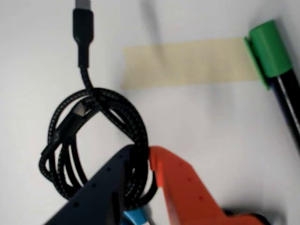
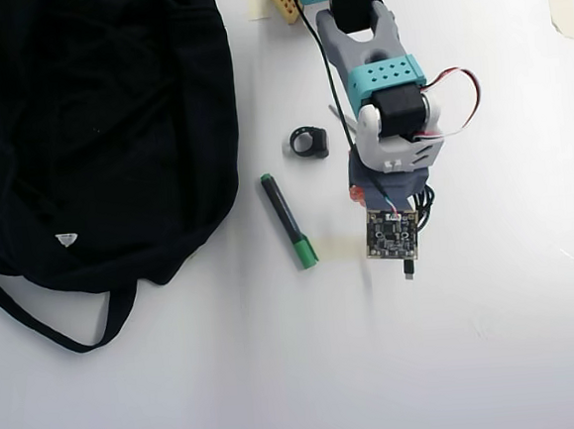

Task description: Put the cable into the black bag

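Gripping braided coiled cable, plastic hand

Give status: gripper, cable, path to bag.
Gripper shut on cable coil, above the table. Bag off left in overhead view. Marker, ring between.

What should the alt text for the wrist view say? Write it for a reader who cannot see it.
A robot gripper, one finger dark blue and one orange, closes around one side of a coiled black braided cable above a white table. The cable's plug end points toward the top edge; a strip of beige tape and a green-capped black marker lie to the right.
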Controlling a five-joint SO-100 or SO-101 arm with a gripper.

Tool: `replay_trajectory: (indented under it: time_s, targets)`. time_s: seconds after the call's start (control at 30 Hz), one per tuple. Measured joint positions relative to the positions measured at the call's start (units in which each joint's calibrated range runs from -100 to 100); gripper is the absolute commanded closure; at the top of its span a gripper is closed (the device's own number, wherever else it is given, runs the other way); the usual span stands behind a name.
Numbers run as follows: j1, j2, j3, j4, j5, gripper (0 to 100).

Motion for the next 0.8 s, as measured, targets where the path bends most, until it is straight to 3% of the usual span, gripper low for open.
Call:
replay_trajectory:
  time_s: [0.43, 0.8]
  targets:
    - [0.00, -1.25, -3.22, 0.77, 0.00, 98]
    - [1.98, -16.36, 13.05, 0.94, 0.00, 98]
